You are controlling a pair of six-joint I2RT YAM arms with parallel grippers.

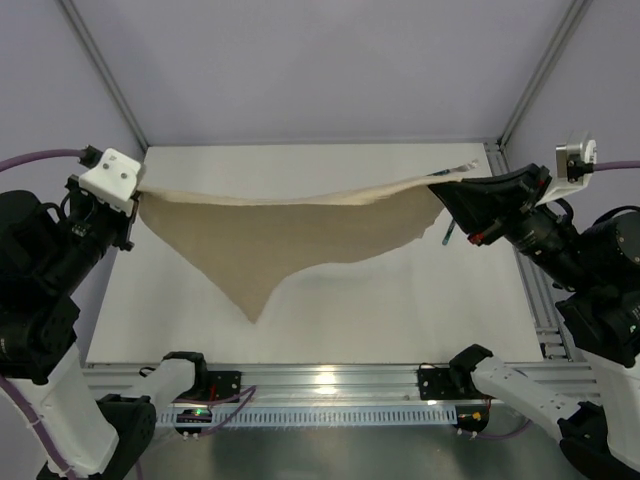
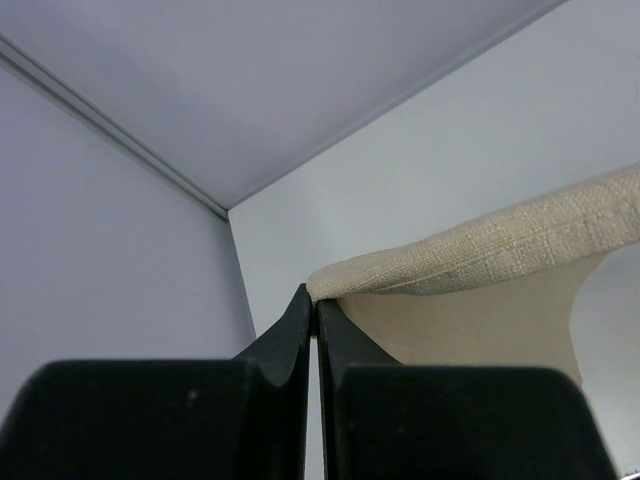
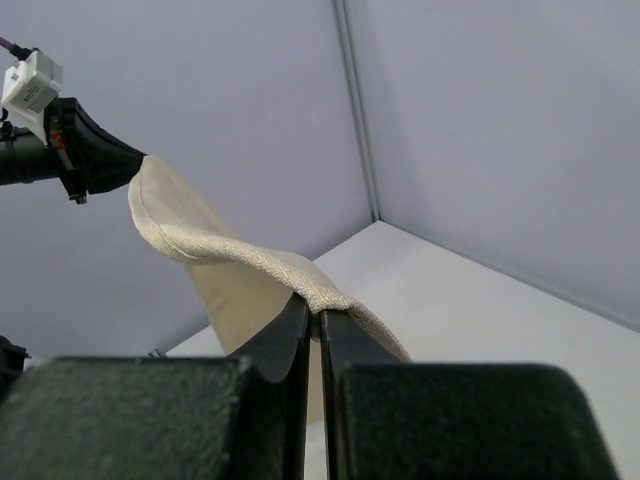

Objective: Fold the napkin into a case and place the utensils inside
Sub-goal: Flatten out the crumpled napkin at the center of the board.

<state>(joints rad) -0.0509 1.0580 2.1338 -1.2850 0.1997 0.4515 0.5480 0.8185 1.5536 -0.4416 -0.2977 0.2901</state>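
As the napkin (image 1: 290, 235) hangs: unfolded and held in the air over the far half of the counter (image 1: 400, 310). Its top edge is pulled taut from the far-left corner towards the far-right corner. The loose body sags to a point aimed at the counter's middle; I cannot tell whether that tip touches the surface.
Left hand (image 1: 134, 197): pressed together on the napkin's left corner, above the counter's far-left corner. Its wrist view shows the cloth pinched right at the fingertips.
Right hand (image 1: 441, 186): pressed together on the other end of the top edge, near the far-right corner. Its wrist view shows the hem caught between the tips.
Utensils: two partly show, near the counter's right edge just beside the right hand. One lies along the cloth's top edge and a teal handle sticks out below the cloth, but I cannot tell which is a fork or a knife.
Done so far: the napkin is raised and spread by two corners, and I judge nothing else finished.
Left to do: every fold, since no crease, case or pocket edge shows, and then putting the utensils inside. I judge the task to be at a very early stage.
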